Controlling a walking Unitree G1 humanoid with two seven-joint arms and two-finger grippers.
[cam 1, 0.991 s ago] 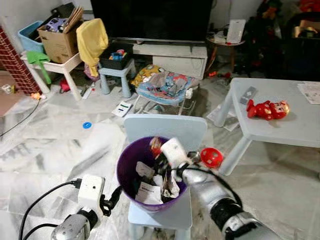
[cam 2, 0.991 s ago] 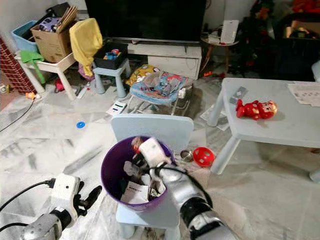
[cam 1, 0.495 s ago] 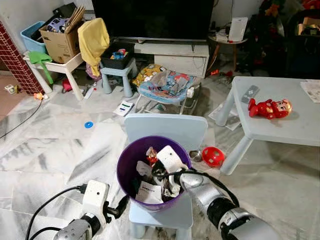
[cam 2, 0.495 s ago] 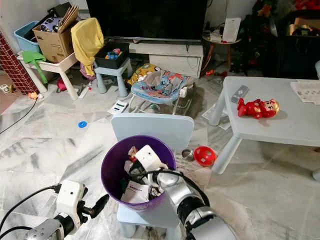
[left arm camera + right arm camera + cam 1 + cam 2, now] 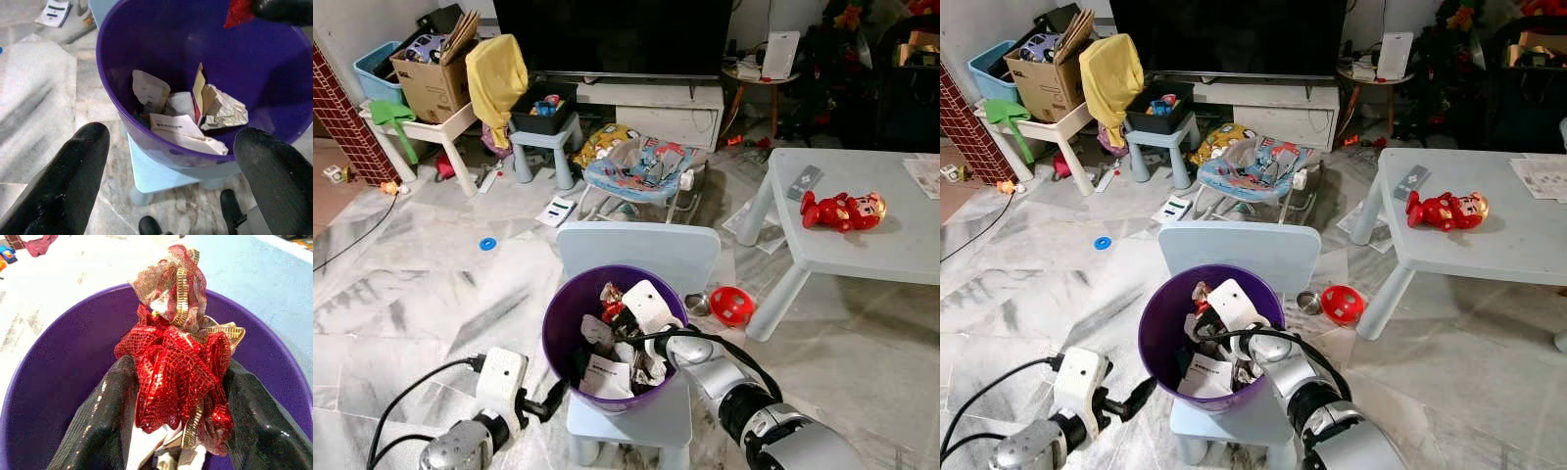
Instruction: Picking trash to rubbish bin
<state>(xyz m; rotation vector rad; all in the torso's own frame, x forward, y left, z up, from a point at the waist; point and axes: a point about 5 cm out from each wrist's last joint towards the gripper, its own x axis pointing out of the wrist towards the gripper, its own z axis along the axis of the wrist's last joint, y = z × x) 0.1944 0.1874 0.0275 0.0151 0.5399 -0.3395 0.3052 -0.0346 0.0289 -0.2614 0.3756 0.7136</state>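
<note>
Marble floor [image 5: 411, 294] strewn with toys and papers runs up to a dark television, and a pale blue chair [image 5: 636, 257] stands close in front, carrying a purple bin [image 5: 566, 313] on its seat, so the bin's mouth sits within easy reach of the arms. The right pincer [image 5: 178, 382] reaches inside the bin's rim, its two black fingers [image 5: 105, 416] closed on a red and gold ribbon [image 5: 178, 362], which hangs over crumpled paper [image 5: 188, 120] already lying at the bottom; holding it this deep means it should fall in rather than over the edge. The left pincer [image 5: 171, 161] waits low beside the bin, fingers spread wide and empty, looking into it. A red toy [image 5: 842, 211] lies on the grey bench [image 5: 901, 257] well apart.
</note>
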